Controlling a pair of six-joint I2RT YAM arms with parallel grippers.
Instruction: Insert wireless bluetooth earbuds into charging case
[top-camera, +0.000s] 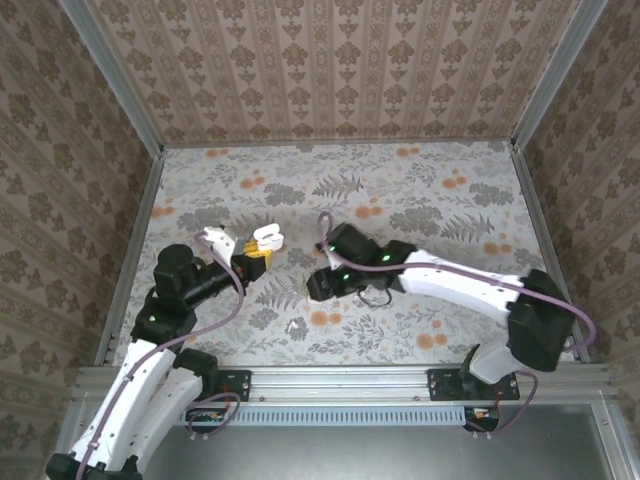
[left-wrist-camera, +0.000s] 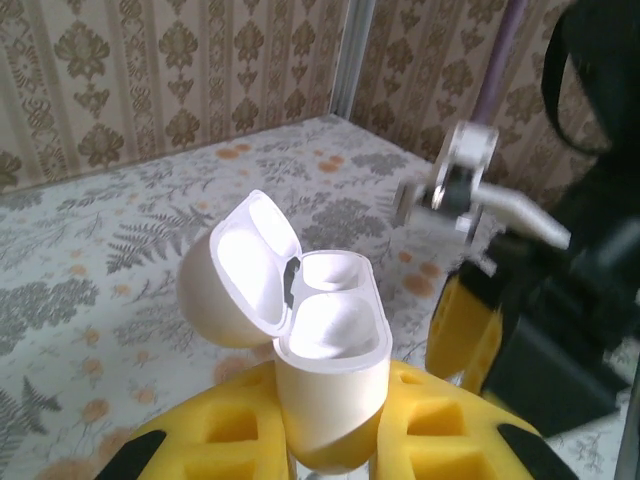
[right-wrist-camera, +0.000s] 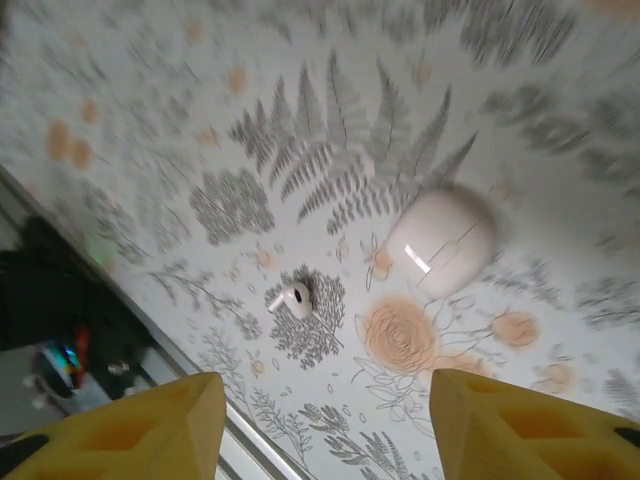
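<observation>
while left tool (left-wrist-camera: 330, 445) clamps the open charging case (left-wrist-camera: 325, 345) | right tool (right-wrist-camera: 325, 392) spread, empty, above earbud (right-wrist-camera: 295, 298)

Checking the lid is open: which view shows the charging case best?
Left wrist: the charging case sits close and sharp, lid open, in the left end effector. Top external shows it tiny.

Floral table cover (top-camera: 430, 200), damask-patterned walls (top-camera: 330, 70)

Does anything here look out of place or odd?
One earbud lies loose on the table, out of its case, which the left hand holds up with its lid flipped open. A blurred white rounded piece lies near the earbud; I can't tell what it is.
</observation>
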